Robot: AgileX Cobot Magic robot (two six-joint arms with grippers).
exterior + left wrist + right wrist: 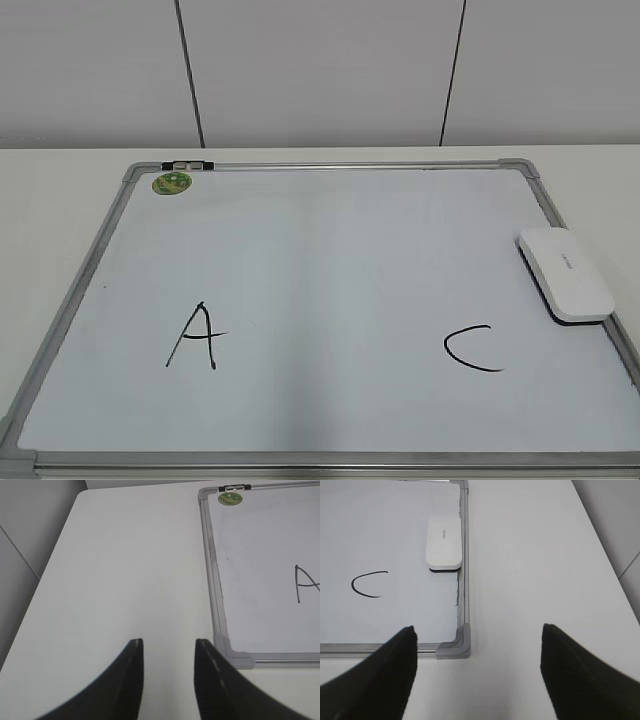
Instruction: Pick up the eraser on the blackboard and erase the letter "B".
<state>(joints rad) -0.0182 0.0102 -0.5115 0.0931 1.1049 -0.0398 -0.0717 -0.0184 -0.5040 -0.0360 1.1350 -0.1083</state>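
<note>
— Nearest in the exterior view: the blackboard frame's front rail, then a black "A" and "C". Any "B"?

— None shows; the gap between them is bare, so I judge it wiped. The eraser lies on the board's right edge, its grey lettering too small to read. A green sticker and a small clip sit at the far left corner.

— Left wrist view?

— The left gripper hangs empty over the tabletop, jaws slightly parted, just beside the board's corner.

— Right wrist view?

— The right gripper is spread wide, empty, apart from the eraser, probably parked clear.
</note>
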